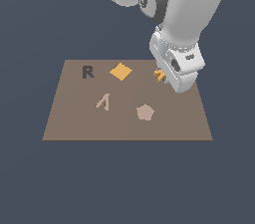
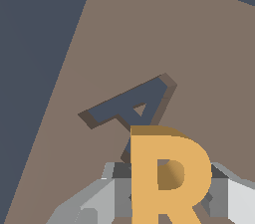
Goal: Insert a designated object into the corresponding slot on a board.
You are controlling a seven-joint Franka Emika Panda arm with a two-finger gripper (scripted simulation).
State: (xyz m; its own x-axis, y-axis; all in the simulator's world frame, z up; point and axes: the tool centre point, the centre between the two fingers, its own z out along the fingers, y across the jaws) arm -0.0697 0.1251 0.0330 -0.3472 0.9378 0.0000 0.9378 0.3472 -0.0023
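The orange-yellow R block [image 1: 159,75] sits between my fingertips at the board's far right part. In the wrist view the R block [image 2: 167,173] fills the gap between the grey fingers [image 2: 102,198], and my gripper [image 2: 169,190] is shut on it. My gripper [image 1: 163,77] is low over the brown board [image 1: 74,123]. The dark grey R-shaped slot [image 1: 87,72] lies at the board's far corner on the exterior view's left, well apart from the block. The fingertips are mostly hidden by the hand in the exterior view.
A flat orange diamond [image 1: 121,71] lies between the slot and my gripper. A pale pink A shape [image 1: 103,102] and a pale pentagon [image 1: 145,112] lie nearer the front. A dark A-shaped recess [image 2: 132,106] shows just beyond the held block.
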